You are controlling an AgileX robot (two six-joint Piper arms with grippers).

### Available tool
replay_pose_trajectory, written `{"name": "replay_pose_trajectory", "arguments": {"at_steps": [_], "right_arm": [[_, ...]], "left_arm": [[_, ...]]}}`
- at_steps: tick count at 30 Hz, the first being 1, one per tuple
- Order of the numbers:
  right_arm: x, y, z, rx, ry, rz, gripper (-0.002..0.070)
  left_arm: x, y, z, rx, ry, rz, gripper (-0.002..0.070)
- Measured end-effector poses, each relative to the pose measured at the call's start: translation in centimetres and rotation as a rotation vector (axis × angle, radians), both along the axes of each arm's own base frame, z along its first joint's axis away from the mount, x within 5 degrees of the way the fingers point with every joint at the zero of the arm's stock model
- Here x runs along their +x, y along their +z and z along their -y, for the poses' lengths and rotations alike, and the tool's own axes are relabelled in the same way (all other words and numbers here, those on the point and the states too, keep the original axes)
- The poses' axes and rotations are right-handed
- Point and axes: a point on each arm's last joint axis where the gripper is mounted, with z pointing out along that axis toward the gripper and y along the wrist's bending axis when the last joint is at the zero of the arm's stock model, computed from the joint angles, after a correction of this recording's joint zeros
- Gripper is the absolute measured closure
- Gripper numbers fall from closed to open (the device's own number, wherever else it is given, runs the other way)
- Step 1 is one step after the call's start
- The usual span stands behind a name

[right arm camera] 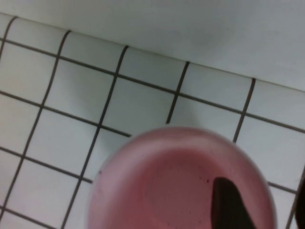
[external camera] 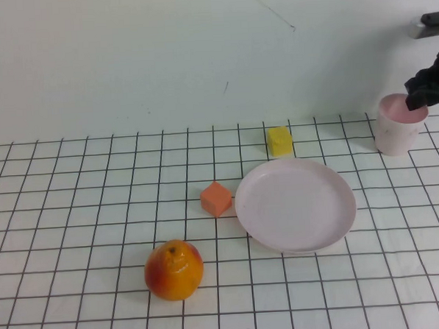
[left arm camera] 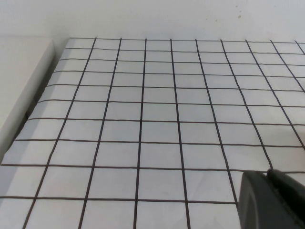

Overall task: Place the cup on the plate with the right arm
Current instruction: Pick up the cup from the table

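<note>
The job has only just begun. The cup (external camera: 399, 124) stands upright on the checked table (external camera: 75, 216) at the far right of the high view, a little above the middle, close to the back wall (external camera: 162, 49). It is not on the plate (external camera: 295, 205) yet. The plate lies flat, to the right of the middle of that view, down and to the left of the cup, with bare table between them, and nothing sits on it. The right gripper (external camera: 426, 89) is at the top right edge of the high view, right over the cup's rim. In the right wrist view the cup (right arm camera: 183, 181) fills the lower part of the picture and one dark finger (right arm camera: 228, 202) reaches down inside it, so the gripper looks set to pinch the cup's wall. I cannot tell if it has closed on the cup or is only poised there. What seems left to do is grip the cup, lift it, carry it over and set it down on the plate. The left gripper (left arm camera: 271, 200) shows only as a dark corner in the lower right of the left wrist view, above bare squares, and I cannot tell how wide it is. A yellow block (external camera: 280, 141) sits just above the plate, an orange block (external camera: 216, 198) just left of it, and a round fruit (external camera: 173, 269) lies in the lower left part of the high view.
</note>
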Motion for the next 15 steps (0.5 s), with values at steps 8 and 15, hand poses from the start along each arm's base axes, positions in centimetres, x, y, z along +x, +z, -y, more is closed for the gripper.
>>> {"name": "replay_pose_trajectory", "arguments": {"at_steps": [8,15], "right_arm": [[0.3,-2.3,0.0,0.003,0.013,-0.035,0.0489],[0.2,-2.0,-0.2,0.005,0.046,-0.055,0.064]], "left_arm": [[0.0,0.0,0.0,0.0,0.0,0.0,0.0678],[0.0,0.0,0.0,0.0,0.0,0.0,0.0678]]}}
